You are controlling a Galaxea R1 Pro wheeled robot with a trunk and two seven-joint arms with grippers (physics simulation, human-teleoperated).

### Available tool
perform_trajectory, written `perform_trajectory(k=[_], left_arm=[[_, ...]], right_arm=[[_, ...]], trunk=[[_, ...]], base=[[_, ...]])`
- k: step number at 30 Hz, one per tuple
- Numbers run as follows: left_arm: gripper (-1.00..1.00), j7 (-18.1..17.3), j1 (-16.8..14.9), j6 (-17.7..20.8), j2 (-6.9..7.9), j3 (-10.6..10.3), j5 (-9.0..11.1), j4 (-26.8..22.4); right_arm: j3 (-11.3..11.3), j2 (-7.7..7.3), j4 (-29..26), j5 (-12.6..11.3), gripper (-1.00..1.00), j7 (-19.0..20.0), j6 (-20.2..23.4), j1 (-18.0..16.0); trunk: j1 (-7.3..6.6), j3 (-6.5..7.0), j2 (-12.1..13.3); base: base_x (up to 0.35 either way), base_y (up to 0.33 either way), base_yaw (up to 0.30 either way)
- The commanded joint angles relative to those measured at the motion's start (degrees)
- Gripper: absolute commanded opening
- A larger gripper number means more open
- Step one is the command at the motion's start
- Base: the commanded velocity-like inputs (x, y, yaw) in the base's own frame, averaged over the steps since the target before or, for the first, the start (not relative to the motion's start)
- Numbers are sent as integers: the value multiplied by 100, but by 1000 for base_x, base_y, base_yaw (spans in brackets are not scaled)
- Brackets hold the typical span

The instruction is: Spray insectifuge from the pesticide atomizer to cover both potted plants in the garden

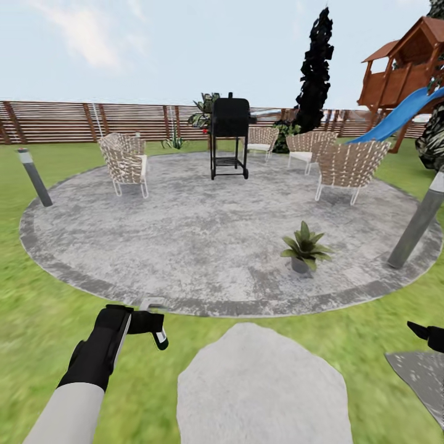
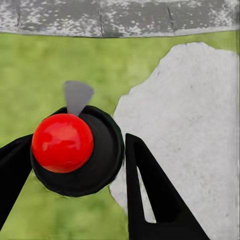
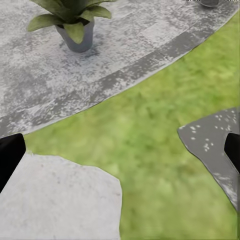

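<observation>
- Two arms are in front of us in the head view: the left gripper [image 1: 145,320] is low on the left over the lawn [image 1: 37,320], and the right gripper [image 1: 428,335] shows at the right edge.
- We see the left gripper closed around the spray bottle [image 1: 123,336]; in the left wrist view its dark fingers [image 2: 155,200] stand on both sides of the bottle's round dark body [image 2: 100,165], and the red nozzle tip [image 2: 62,142] faces the camera.
- We see the bottle held above the grass, just beside a pale stepping stone [image 1: 262,388].
- In the right wrist view the right gripper [image 3: 120,155] has its two fingertips [image 3: 9,155] far apart with nothing between them, so it is released.
- One potted plant [image 1: 303,248] stands on the round paved patio [image 1: 185,234], near its front edge, to the right of us; the right wrist view shows it too [image 3: 72,20].
- Behind it we see a black grill [image 1: 230,135], wicker chairs [image 1: 126,161] and a wooden fence [image 1: 61,120].
- We cannot tell if the small green plant [image 1: 174,142] by the fence is the second pot.
</observation>
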Motion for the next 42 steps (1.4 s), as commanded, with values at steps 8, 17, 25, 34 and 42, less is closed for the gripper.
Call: perform_trajectory(k=[8, 17, 25, 34, 42], left_arm=[[-100, -59, -5, 21, -15, 14, -56, -7], [-100, -59, -7, 21, -14, 18, -56, -7], [-100, -59, -5, 21, -7, 24, -56, -7], [-100, -59, -7, 21, -6, 28, -56, -11], [-100, -59, -7, 21, -6, 28, -56, -11]], right_arm=[[-7, 3, -1, 57, 100, 59, 5, -5], [-7, 0, -1, 60, 100, 59, 1, -5], [-7, 0, -1, 61, 100, 59, 0, -5], [-7, 0, -1, 59, 100, 59, 0, -5], [-7, -1, -1, 59, 100, 64, 0, -5]], trunk=[[1, 9, -2], [1, 73, -2], [1, 81, -2], [1, 81, -2], [1, 81, -2]], base=[[45, -345, 1], [10, -350, 17], [86, -350, 154], [127, -350, 249], [142, -350, 197]])
